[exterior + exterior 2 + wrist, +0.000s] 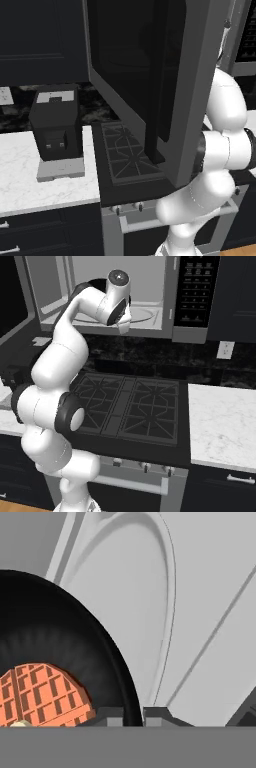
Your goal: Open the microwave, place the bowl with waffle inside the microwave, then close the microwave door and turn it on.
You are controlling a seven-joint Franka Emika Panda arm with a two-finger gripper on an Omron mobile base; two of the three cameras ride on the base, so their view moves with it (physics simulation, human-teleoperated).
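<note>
The tool (133, 716) is clenched on the rim of the bowl with waffle (60, 657), holding it steeply tipped over the round turntable (145, 582) inside the microwave (150, 301), likely so it lands centred. The microwave door (150, 75) hangs wide open at nine o'clock. Below sit a gas hob (130, 403), a marble worktop (222, 421) and a coffee machine (55, 125).

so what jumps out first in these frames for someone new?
The big white arm reaching up over the stove into the open microwave mounted above it. In the hand view, the black bowl with waffle sits low over the microwave's grey floor, the pincer shut on its rim. In the left base view, the microwave door is swung wide open, looming beside the black coffee machine on the white counter.
</note>
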